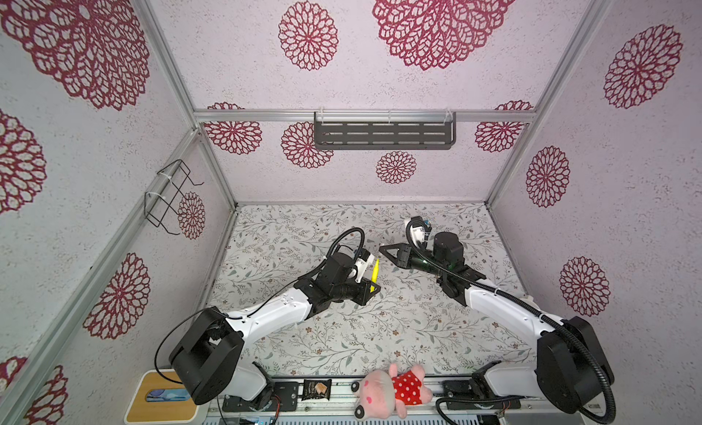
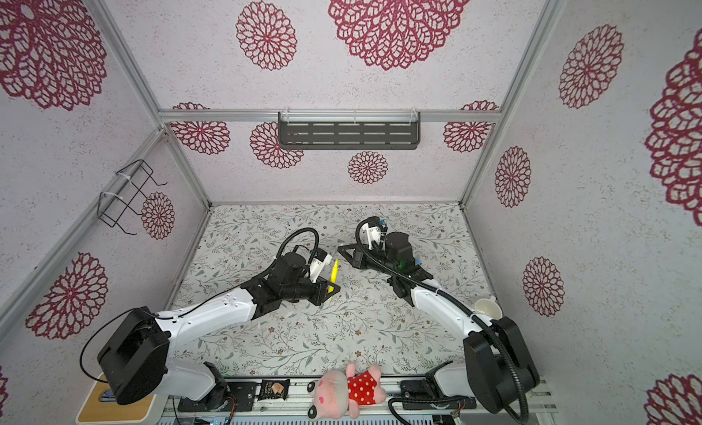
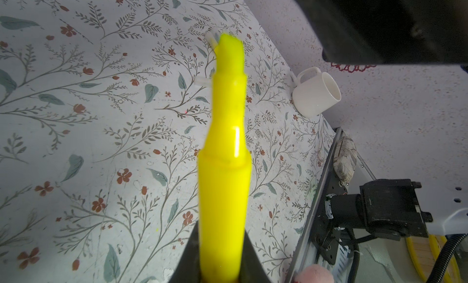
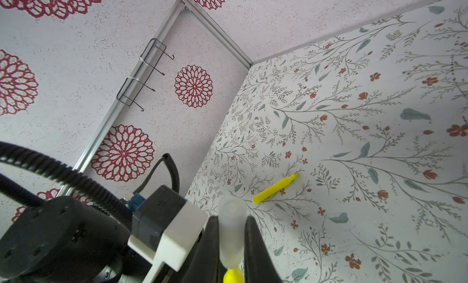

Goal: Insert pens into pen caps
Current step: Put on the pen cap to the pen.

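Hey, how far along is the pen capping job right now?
Done: nothing that I can see; no capped pen shows. In hand: the left gripper is shut on a yellow pen, tip outward, and the right gripper is shut on a whitish cap; they are close together, not clearly joined. Remaining: that insertion, a second yellow pen lying bare, and at least one loose cap.

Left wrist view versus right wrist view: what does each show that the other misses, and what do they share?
Only the left wrist view: the left hand shut on the held pen, yellow, with loose caps on the cover beyond its tip, and a white mug by the wall.
Only the right wrist view: the right hand shut on the held cap, a loose pen, also yellow, apparently lying on the cover, and a wire rack on the wall.
Both: the floral cover and the speckled wall.
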`<state>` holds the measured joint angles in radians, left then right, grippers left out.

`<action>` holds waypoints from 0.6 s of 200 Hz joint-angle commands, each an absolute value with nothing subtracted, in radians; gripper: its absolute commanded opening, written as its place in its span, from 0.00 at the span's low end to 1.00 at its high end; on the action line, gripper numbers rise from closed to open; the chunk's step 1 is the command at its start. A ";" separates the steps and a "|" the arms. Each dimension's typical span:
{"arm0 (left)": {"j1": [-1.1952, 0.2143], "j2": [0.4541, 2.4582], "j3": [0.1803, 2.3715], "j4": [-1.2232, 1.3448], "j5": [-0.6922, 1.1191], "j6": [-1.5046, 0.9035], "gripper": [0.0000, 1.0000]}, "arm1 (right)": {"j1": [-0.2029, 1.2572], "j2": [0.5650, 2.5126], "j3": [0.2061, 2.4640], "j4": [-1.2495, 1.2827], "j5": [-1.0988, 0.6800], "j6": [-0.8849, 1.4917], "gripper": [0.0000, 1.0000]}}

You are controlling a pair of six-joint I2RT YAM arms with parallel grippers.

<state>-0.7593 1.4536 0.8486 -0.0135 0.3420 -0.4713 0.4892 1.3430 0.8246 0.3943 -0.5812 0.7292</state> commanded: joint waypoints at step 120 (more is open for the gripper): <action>-0.767 1.427 0.850 -0.012 0.330 -0.448 0.00 | 0.520 1.343 0.834 0.443 -0.606 0.695 0.00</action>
